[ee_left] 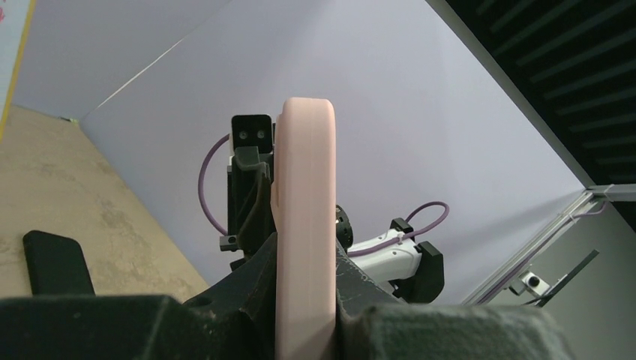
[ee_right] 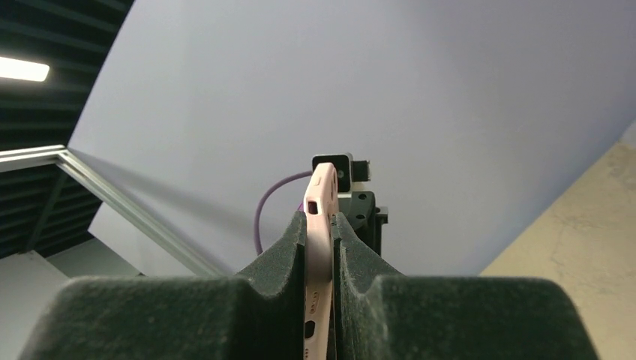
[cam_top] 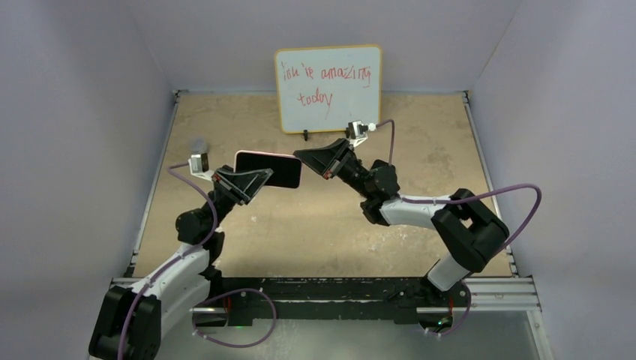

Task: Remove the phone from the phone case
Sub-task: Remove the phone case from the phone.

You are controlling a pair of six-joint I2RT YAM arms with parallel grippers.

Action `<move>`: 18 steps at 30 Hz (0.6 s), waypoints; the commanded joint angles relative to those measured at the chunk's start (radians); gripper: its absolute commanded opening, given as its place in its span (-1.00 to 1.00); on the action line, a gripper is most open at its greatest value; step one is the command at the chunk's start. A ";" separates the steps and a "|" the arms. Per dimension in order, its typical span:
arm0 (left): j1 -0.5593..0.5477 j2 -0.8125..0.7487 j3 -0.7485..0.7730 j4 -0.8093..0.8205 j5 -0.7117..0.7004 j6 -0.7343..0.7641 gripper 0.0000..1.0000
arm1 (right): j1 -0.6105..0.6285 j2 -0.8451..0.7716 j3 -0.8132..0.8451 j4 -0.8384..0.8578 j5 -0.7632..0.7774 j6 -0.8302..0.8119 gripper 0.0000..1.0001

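While the phone point(cam_top: 279, 171) hangs above the table point(cam_top: 315, 232) btwn both arms, left gripper point(cam_top: 259, 180) is pinched on one end of the pink phone case point(ee_left: 306, 225), right gripper point(cam_top: 306, 159) on the other. Prying step, I'd say, phone not yet out. Next needs one side peeling the case lip back w/ the other holding firm.

I see the right gripper point(ee_right: 321, 225) clamped on the phone case point(ee_right: 318, 262), pink and edge-on between the dark foam pads point(ee_right: 274, 259) (cutouts along its edge face me). Behind it sits the left arm's camera point(ee_right: 335, 169) with a purple cable point(ee_right: 262, 210), against a lavender wall point(ee_right: 420, 90).
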 commanded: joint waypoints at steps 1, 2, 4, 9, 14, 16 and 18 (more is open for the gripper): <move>-0.007 -0.009 0.026 0.270 -0.148 -0.056 -1.00 | 0.006 0.039 -0.064 -0.096 -0.118 -0.126 -0.77; -0.007 -0.003 0.023 0.265 -0.152 -0.056 -1.00 | 0.006 0.039 -0.071 -0.099 -0.123 -0.136 -0.73; -0.007 0.011 0.015 0.258 -0.163 -0.056 -1.00 | 0.007 0.037 -0.079 -0.100 -0.137 -0.151 -0.67; -0.007 0.057 -0.006 0.277 -0.172 -0.056 -1.00 | 0.007 0.044 -0.080 -0.096 -0.188 -0.165 -0.50; -0.007 0.113 -0.030 0.319 -0.174 -0.054 -1.00 | 0.006 0.068 -0.085 -0.062 -0.230 -0.148 -0.39; -0.007 0.142 -0.029 0.333 -0.154 -0.051 -1.00 | 0.007 0.078 -0.093 -0.032 -0.245 -0.124 -0.40; -0.007 0.170 -0.029 0.343 -0.133 -0.054 -1.00 | 0.006 0.085 -0.100 -0.015 -0.258 -0.122 -0.44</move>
